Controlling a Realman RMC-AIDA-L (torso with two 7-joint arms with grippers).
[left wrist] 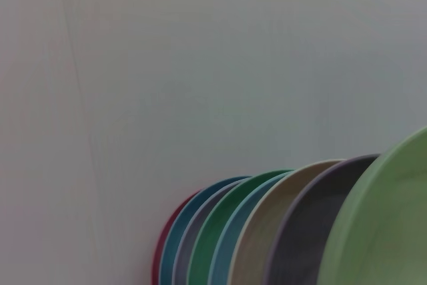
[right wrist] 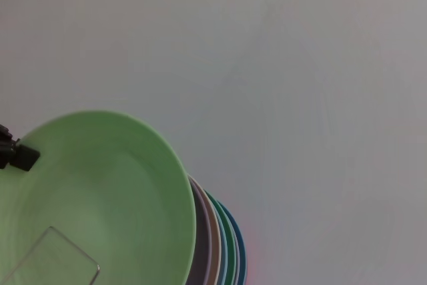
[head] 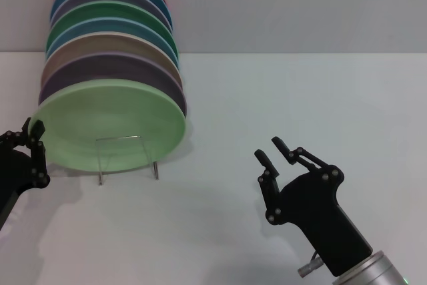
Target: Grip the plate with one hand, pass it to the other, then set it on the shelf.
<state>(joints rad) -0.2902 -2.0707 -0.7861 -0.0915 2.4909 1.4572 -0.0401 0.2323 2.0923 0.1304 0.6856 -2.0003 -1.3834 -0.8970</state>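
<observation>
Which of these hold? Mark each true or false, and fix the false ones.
1. The plate stands at the front of the row on the shelf. True.
2. The right gripper grips the plate. False: it is open, off to the side, apart from the plate.
3. The left gripper is at the plate's rim. True.
4. The plate lies flat on the table. False: it stands tilted in the shelf.
</observation>
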